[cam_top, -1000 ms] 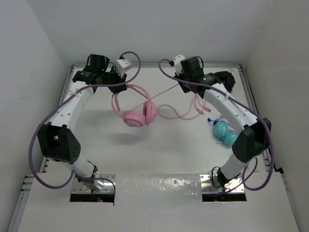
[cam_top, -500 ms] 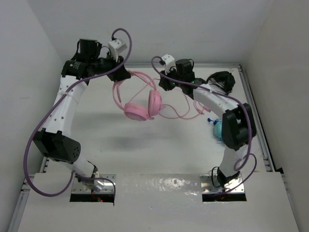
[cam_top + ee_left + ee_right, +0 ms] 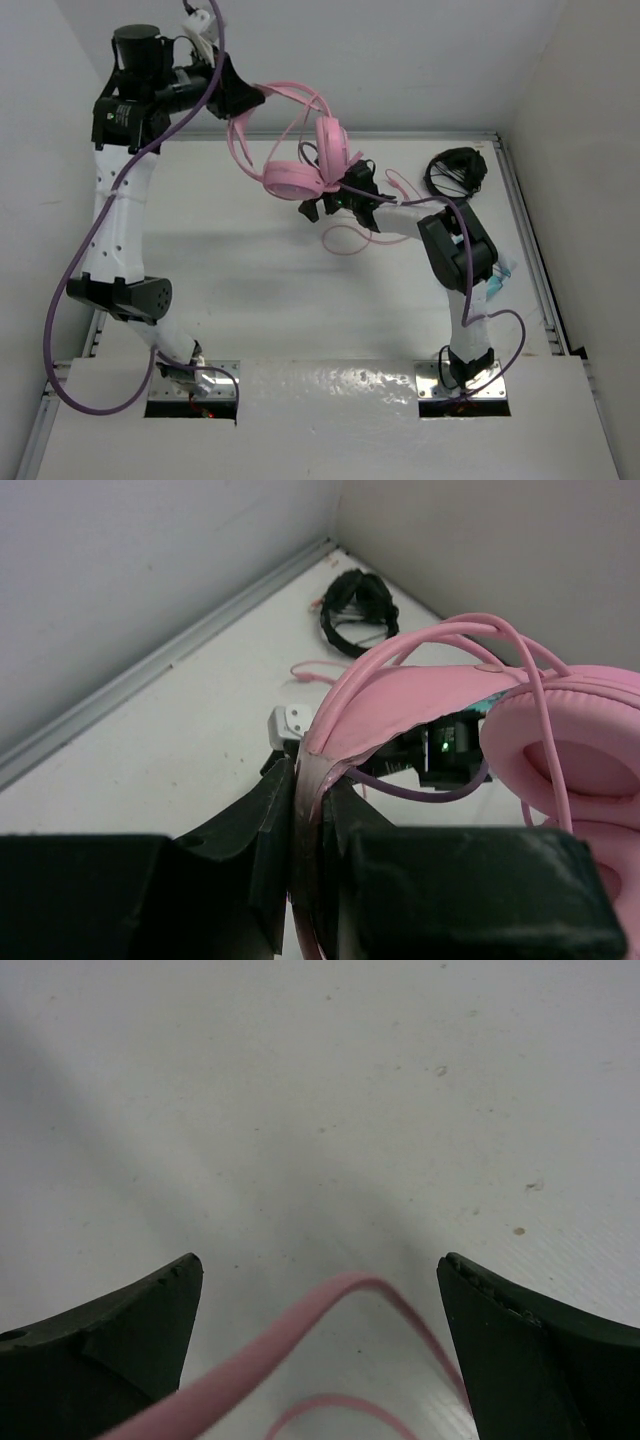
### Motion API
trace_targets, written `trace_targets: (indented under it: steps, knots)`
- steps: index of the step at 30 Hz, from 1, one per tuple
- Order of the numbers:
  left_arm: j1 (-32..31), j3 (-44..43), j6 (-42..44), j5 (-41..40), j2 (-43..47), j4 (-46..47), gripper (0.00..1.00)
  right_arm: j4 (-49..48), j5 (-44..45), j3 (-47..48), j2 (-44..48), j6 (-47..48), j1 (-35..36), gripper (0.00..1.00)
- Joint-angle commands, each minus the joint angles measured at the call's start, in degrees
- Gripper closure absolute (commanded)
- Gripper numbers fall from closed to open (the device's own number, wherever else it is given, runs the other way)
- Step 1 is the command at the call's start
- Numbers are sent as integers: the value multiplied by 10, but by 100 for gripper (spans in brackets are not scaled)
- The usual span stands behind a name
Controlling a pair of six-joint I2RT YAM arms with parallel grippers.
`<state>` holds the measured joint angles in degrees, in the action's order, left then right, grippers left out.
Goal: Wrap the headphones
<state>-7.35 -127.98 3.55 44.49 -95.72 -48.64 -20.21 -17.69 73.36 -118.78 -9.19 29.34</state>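
Nearest me, a small blue-green thing (image 3: pixel 499 282) lies on the white table (image 3: pixel 230 290), mostly hidden behind the right arm's elbow; a second ago it was in plain sight. That arm has since swung left across the table. Its right claw (image 3: pixel 322 206), which was pinched together a second ago, now stands wide apart and holds nothing. From overhead it sits just under the hanging earcups. Its own camera adds that a length of the pink cord (image 3: pixel 250 1360) hangs in the air between the spread fingers (image 3: pixel 130 1330); whether it brushes either one I can't tell.

The pink headphones (image 3: pixel 290 180) are up in the air over the far half of the table, cord trailing down to the surface. A second ago they dangled low. Now they hang well above the table, in front of the back wall. The left claw (image 3: pixel 245 98) is clamped on the headband high at the back left. Its wrist camera shows the grip closely, with the band caught edge-on between the two fingers (image 3: pixel 275 820).

Farthest off, black headphones (image 3: pixel 455 172) lie in the back right corner.
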Motion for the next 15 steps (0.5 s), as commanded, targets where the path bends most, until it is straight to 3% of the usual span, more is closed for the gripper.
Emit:
trace_targets:
  steps: [1,12,15]
  knots:
    - [25,-80,-85,28,12,39,100,-83,62,-23,7,1,-2,1]
    - [93,-88,-199,75,6,108,100,-48,166,-63,9,17,-3,6]
    - [116,-88,-232,89,3,129,100,1,191,-80,24,28,2,7]
